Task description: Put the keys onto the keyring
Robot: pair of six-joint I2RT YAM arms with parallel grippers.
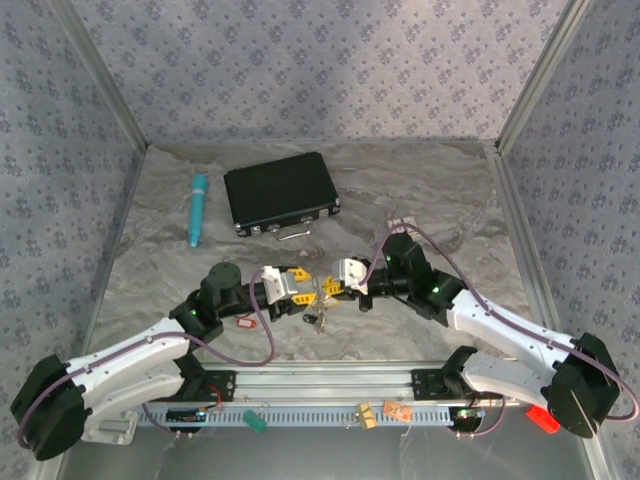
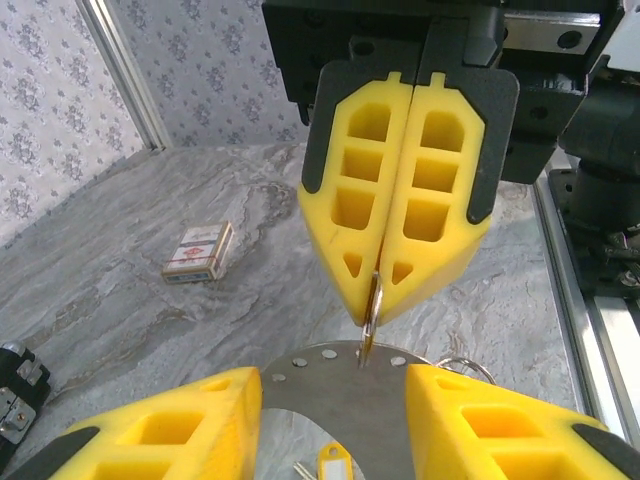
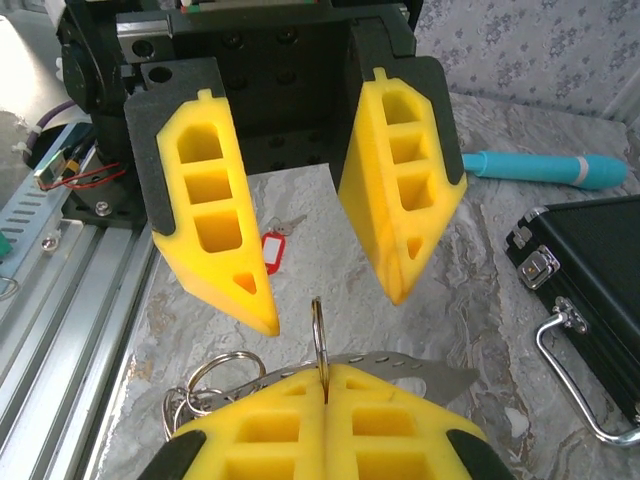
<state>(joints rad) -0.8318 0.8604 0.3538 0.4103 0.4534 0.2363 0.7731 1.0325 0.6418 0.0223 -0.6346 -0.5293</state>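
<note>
Table (image 1: 430,200): both claws meet over its middle, toward the near edge.
Black case (image 1: 280,193): toward the far edge, left of centre, well apart from the work. Leave it alone.
Left claw (image 3: 331,305): partly open and holding nothing, one finger on either side of the round plate.
Right claw (image 2: 373,282): fully closed, its tips pinching the keyring edge-on.
Round plate (image 2: 330,385): silvery, with small holes along the rim. The keyring seems threaded through one of the holes.
Keys: the red-tagged key (image 3: 272,250) lies on the table by the near edge, left of centre, off the ring. The yellow-tagged key (image 2: 330,462) shows below the plate; you cannot tell if it is attached.
Keyring (image 3: 318,330): thin loop, upright between the claws.
Step (judged): take the ring over from the right claw. Close your left claw gently on the ring, flat and square. Keep the right pinch unmoved until then, because so thin a hold could let the ring twist out.
</note>
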